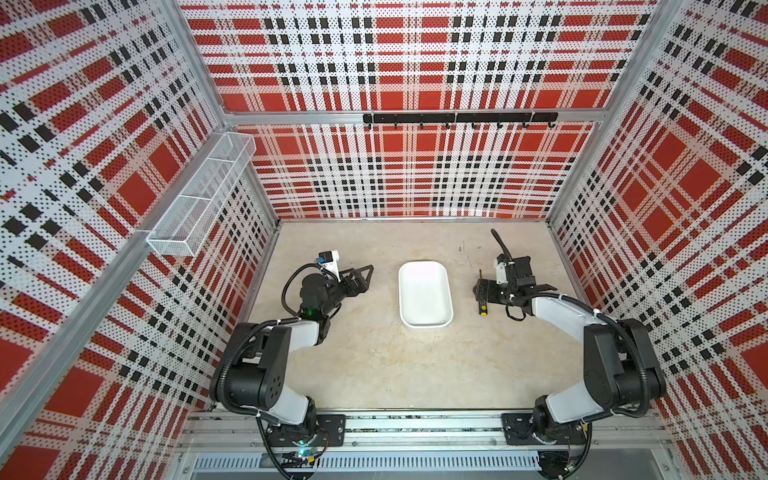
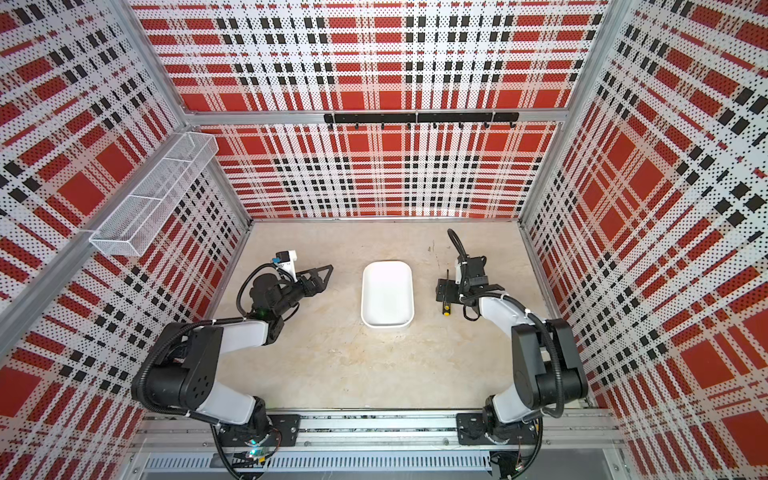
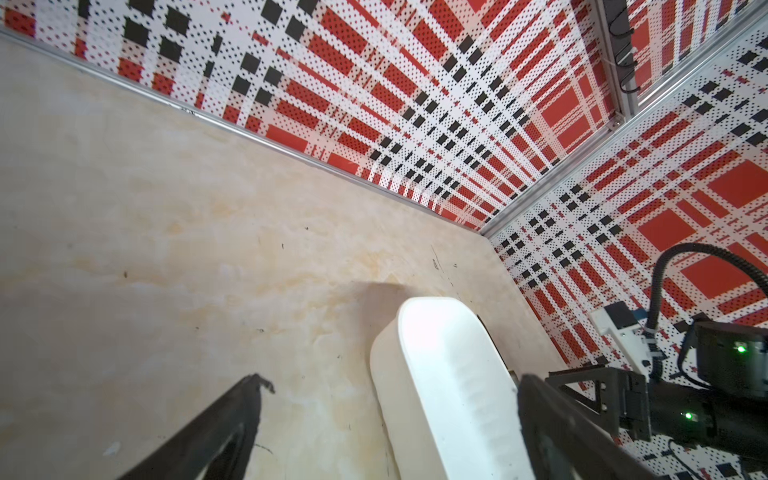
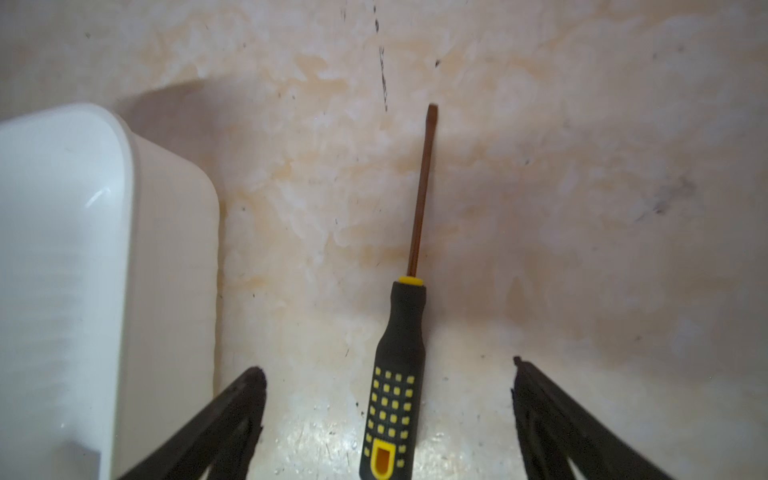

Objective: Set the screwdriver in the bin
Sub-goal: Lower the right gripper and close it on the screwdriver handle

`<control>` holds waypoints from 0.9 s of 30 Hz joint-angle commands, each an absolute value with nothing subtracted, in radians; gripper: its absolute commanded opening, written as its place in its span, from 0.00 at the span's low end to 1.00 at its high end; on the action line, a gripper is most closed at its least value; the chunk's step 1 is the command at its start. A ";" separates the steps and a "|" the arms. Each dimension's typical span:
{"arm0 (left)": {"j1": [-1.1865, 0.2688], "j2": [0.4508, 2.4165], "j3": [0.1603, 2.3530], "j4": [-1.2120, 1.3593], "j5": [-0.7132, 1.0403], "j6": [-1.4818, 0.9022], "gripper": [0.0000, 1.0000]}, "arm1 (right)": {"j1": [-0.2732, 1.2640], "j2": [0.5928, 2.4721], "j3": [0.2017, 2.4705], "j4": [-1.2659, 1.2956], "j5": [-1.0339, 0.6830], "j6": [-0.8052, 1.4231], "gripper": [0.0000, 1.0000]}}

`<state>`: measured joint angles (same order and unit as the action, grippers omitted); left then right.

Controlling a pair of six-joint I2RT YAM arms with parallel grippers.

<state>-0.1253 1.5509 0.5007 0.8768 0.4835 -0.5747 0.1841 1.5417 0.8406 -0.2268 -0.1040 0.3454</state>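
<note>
One screwdriver [image 4: 398, 332], lying beside white bin [image 4: 174, 249]

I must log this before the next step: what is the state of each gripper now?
Left gripper: open, holding nothing.
Right gripper: open, jaws on either side of the screwdriver handle, not gripping it.
</note>
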 commanded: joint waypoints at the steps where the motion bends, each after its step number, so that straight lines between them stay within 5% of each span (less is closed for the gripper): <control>1: -0.131 1.583 0.494 0.864 0.556 -0.597 0.98 | 0.210 1.568 0.859 -0.247 -0.049 0.399 0.92; 27: -0.152 1.623 0.497 0.814 0.542 -0.581 0.98 | 0.256 1.692 0.926 -0.326 0.015 0.457 0.54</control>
<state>-0.1463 1.6123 0.4980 0.8272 0.5407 -0.5980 0.2478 1.6730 0.9043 -0.2962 -0.0082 0.4503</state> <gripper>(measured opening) 0.982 0.541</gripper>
